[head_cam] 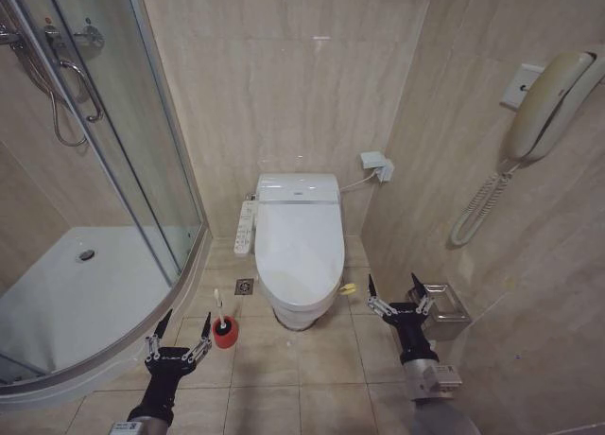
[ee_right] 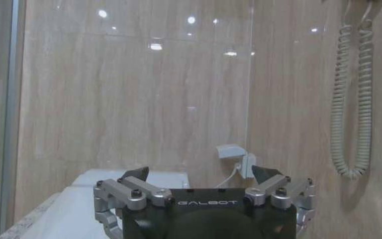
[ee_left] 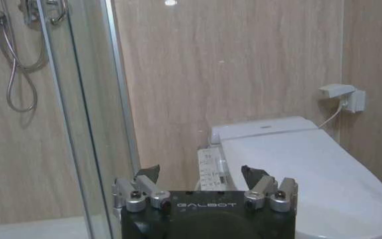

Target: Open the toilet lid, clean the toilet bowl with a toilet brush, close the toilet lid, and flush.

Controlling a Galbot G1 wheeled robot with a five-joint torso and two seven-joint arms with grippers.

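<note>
The toilet lid (head_cam: 299, 246) lay shut over the bowl at twelve o'clock, and the toilet brush (head_cam: 223, 328) stood at ten; the left gripper (head_cam: 177, 339) and right gripper (head_cam: 394, 293) flanked them, jaws spread empty, seemingly ready to lift the lid.

Head camera looks down from well back; both wrist cameras face forward, low — all share the toilet lid (head_cam: 299, 241).

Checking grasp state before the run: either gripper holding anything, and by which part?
Nothing held. Left gripper is open beside the toilet brush, not touching it. Right gripper is open, right of the closed toilet lid.
</note>
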